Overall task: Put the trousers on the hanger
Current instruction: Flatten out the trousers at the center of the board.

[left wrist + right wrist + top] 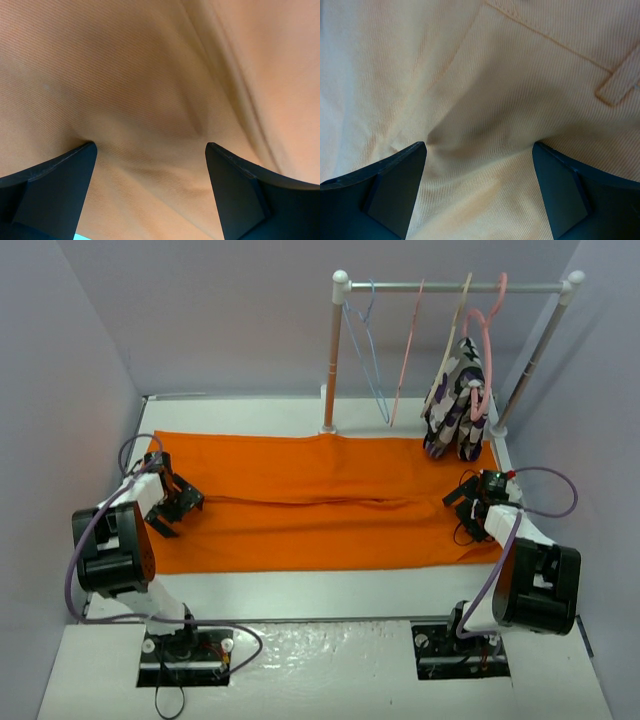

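Observation:
The orange trousers (320, 505) lie spread flat across the table, legs to the left, waistband to the right. The light-blue hanger (368, 350) hangs on the rail at the back, near its left post. My left gripper (180, 502) is open at the trousers' left end, with its fingertips (75, 165) pressing down into the cloth (150, 75). My right gripper (465, 502) is open at the right end. Its fingertips (405, 165) dent the cloth (480, 90) near a belt loop (615, 87). Cloth puckers between each pair of jaws.
A clothes rail (450, 286) on two posts stands at the back right. It carries pink hangers (408, 350), a beige hanger (458, 315) and a purple-white-black patterned garment (455, 400) that reaches down to the trousers' far right corner. Grey walls close in the sides.

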